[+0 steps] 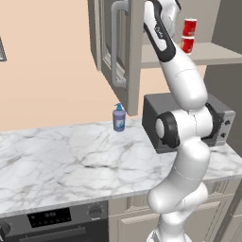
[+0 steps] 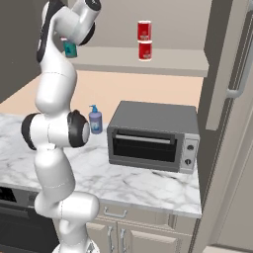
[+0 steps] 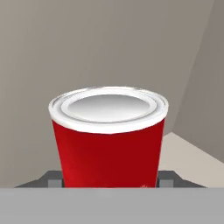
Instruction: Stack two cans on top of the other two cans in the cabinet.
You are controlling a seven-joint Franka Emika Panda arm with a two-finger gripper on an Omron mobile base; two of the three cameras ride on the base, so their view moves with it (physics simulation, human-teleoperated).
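A red can (image 3: 108, 144) with a whitish rim and silver lid stands close in the hand view, and my gripper (image 3: 108, 180) is shut on it, one dark finger (image 3: 54, 179) at each side of its base. Its bottom is hidden, so I cannot tell whether it rests on the shelf. Further along the cabinet shelf (image 1: 212, 54) (image 2: 168, 64), one can (image 1: 189, 27) (image 2: 144, 30) sits upright on top of another can (image 1: 187, 45) (image 2: 145, 51). My arm reaches up into the cabinet to the left of that stack.
The cabinet door (image 1: 120, 52) with its long bar handle hangs open to the left. A dark grey toaster oven (image 1: 153, 123) (image 2: 153, 136) and a blue soap bottle (image 1: 119, 118) (image 2: 95, 121) stand on the marble counter (image 1: 71, 160). A small teal object (image 2: 70, 49) shows beside my arm at the shelf's left end.
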